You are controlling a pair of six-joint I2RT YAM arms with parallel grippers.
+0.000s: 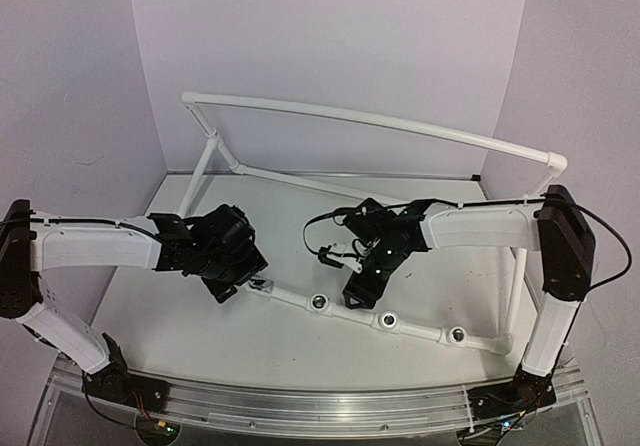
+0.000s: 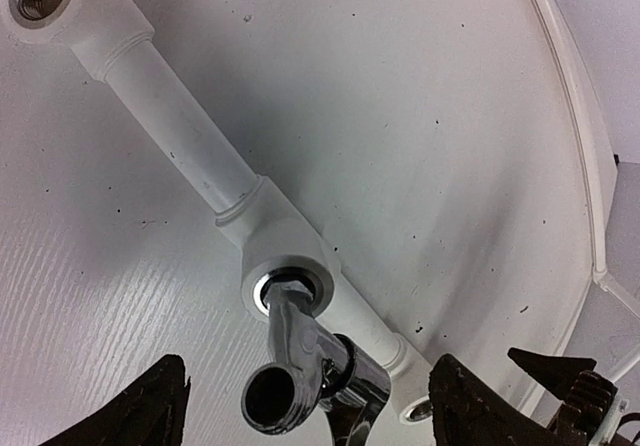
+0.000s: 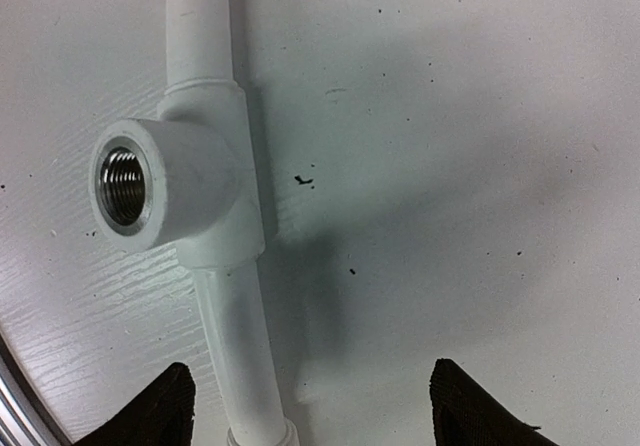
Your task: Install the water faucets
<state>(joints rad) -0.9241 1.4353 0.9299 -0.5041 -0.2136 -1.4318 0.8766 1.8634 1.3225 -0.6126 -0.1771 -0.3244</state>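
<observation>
One water faucet, chrome with an open spout, stands with its stem in a socket of the white pipe frame. My left gripper is open around it, and both dark fingers stand clear of the metal. From above, this faucet sits at the left end of the front pipe, just right of the left gripper. My right gripper is open and empty over the pipe, beside a bare threaded socket. From above, the right gripper hangs between two bare sockets.
The front pipe carries further bare sockets toward the right. The frame's rear rail arches high across the back, and uprights rise at its left. Walls close in on three sides. A black cable loops beside the right wrist.
</observation>
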